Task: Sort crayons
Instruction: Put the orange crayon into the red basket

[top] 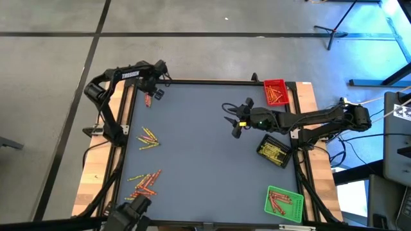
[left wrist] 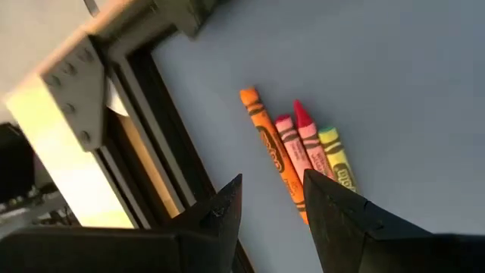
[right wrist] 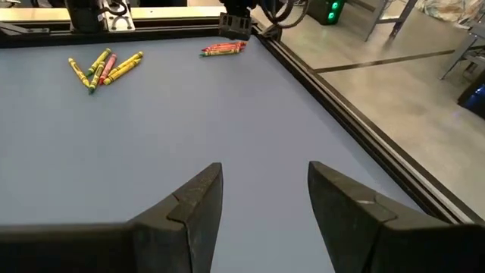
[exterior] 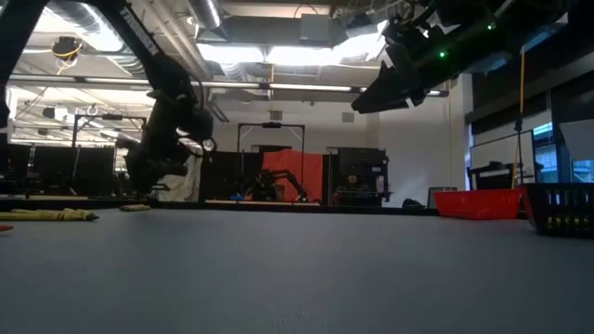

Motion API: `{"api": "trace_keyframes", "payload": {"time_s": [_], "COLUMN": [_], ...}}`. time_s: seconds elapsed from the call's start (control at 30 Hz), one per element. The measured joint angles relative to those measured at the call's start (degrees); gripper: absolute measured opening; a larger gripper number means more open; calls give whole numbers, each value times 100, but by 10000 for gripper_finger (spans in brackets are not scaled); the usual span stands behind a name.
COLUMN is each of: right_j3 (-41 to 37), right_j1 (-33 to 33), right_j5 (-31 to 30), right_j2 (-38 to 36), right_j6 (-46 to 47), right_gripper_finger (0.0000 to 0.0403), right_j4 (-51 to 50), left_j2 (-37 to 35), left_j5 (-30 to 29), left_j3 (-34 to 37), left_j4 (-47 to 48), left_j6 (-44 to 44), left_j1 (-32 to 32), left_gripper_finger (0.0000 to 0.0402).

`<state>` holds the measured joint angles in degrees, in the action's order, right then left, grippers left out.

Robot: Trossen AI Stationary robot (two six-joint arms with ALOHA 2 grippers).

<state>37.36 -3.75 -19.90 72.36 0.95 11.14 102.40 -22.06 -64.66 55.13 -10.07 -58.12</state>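
Crayons (top: 148,137) lay in three loose piles at frame left on the surface (top: 205,160); red tray (top: 276,92), black tray (top: 275,151), green tray (top: 283,203) already held some, so roughly half left. Left gripper (top: 153,95), fingers open, hovered over the upper-left pile; only its wrist view showed four crayons (left wrist: 299,155) w/ colours. Right gripper (top: 232,119), fingers open, empty, mid-frame.

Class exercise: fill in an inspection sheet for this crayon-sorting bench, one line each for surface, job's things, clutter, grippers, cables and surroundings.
Surface: grey table, wooden edges.
Job's things: crayons lie in loose piles along the left side; four more lie under the left gripper. Red tray, black tray and green tray on the right hold crayons.
Clutter: nothing seen.
Grippers: left gripper open over the far-left corner; right gripper open, raised, empty.
Cables: bundle at the right arm's base.
Surroundings: concrete floor, stand beyond the table.
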Motion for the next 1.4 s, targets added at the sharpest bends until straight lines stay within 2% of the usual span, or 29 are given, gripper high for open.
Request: {"api": "trace_keyframes", "payload": {"time_s": [0.27,0.97,1.4], "right_j3": [0,0,0], "right_j1": [0,0,0], "right_j5": [0,4,4], "right_j2": [0,186,188], "right_j6": [2,4,4], "right_gripper_finger": [193,193,193], "right_j4": [63,234,234], "left_j2": [143,266,622], "left_j5": [-199,146,-394], "left_j3": [0,3,4], "left_j4": [142,29,24], "left_j6": [-25,-105,-247], "left_j1": [-127,-263,26], "left_gripper_finger": [125,125,125]}}
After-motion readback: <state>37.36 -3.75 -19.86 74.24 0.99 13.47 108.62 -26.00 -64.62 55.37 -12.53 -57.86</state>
